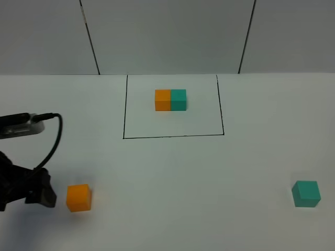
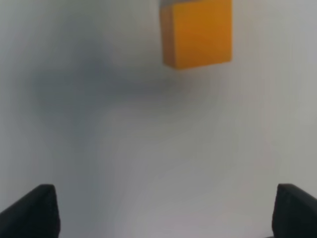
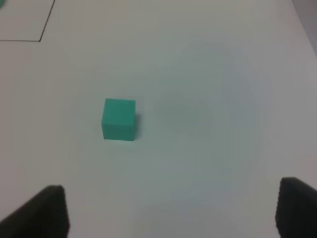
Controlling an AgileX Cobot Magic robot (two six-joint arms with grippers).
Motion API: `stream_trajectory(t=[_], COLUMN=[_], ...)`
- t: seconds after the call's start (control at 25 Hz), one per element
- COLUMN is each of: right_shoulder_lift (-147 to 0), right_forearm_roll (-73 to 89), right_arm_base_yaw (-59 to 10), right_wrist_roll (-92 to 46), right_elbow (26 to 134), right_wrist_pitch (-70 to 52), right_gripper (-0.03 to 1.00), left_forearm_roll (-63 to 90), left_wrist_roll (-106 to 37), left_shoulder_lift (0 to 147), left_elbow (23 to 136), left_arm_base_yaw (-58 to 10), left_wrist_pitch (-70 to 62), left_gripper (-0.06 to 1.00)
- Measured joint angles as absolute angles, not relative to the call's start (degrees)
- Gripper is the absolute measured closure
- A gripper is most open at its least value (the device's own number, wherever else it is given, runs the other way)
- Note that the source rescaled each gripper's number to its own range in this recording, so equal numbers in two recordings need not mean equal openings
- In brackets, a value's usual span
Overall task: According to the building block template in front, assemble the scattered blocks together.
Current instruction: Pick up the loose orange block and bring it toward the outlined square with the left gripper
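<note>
The template point(image 1: 170, 100), an orange cube joined to a teal-green cube, sits inside a black drawn rectangle at the back centre. The loose orange cube point(image 1: 78, 197) lies at the front left; it also shows in the left wrist view point(image 2: 198, 32). My left gripper point(image 1: 44, 194) is just left of it, open and empty, its fingertips point(image 2: 34, 210) spread wide. The loose teal-green cube point(image 1: 305, 193) lies at the front right and shows in the right wrist view point(image 3: 119, 119). My right gripper point(image 3: 171, 210) is open and empty, short of that cube; it is out of the high view.
A white table point(image 1: 183, 183) carries everything. A black cable point(image 1: 55, 136) loops over the left arm at the left edge. A grey wall with dark seams point(image 1: 89, 36) stands behind the table. A corner of the black rectangle shows in the right wrist view point(image 3: 42, 34).
</note>
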State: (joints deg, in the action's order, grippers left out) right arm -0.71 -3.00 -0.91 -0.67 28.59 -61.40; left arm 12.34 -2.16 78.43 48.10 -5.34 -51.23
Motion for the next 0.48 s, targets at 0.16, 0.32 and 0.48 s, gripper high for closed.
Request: stream_trajectory(t=[0.16,0.32,0.48], right_shoulder_lift=[-0.71,-0.71,-0.71], right_forearm_roll=[-3.0,-3.0,-3.0], right_arm_base_yaw=[-0.91,-0.91,-0.91], right_wrist_roll=[-0.67,-0.67,-0.67], right_elbow=[28.59,28.59,28.59], right_wrist_pitch=[-61.4,-61.4,-61.4], right_gripper=[0.18,0.18,0.18], left_forearm_roll=[9.89,4.64,3.52], left_wrist_roll=[1.2,6.98,9.07], left_shoulder_lift=[85.07,90.64,94.36], left_elbow=[51.73,54.53,55.71], left_arm_base_yaw=[-10.73,-13.93,-15.18], left_wrist_pitch=[-49.59,-48.6,-45.95], left_gripper=[0.01,0.03,0.03])
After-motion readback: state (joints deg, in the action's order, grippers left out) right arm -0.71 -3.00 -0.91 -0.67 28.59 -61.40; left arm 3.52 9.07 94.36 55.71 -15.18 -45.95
